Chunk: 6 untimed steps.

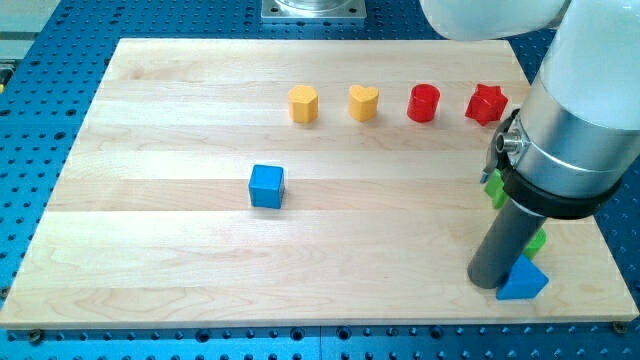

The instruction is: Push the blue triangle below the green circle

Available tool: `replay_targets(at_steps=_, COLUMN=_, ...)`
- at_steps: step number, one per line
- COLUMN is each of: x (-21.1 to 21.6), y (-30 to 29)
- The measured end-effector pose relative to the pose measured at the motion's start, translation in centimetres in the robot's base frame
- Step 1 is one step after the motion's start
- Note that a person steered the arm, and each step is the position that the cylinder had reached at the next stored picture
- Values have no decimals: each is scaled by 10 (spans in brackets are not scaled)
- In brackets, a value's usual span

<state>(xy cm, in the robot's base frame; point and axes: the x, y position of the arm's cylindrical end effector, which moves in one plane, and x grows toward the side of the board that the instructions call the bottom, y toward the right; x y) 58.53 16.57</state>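
My tip is resting on the board at the view's lower right, touching the blue triangle sitting at its 3 o'clock. I have no hand to open or close, only the rod. Two green blocks, one at the triangle's 12 o'clock and another farther up, are peeking out behind my arm, shapes hidden. The blue cube is sitting well apart at 10 o'clock. Farthest, a row is running yellow hexagon, yellow heart, red cylinder, red star.

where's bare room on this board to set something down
Free: the view's left side, left of the blue cube, and the strip below it. Crowded: the top row from yellow hexagon to red star, and around the blue triangle.
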Motion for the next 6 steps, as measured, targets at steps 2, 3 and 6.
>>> replay_targets(at_steps=2, x=32, y=-18)
replay_targets(at_steps=3, x=21, y=-19)
replay_targets(at_steps=6, x=21, y=-13)
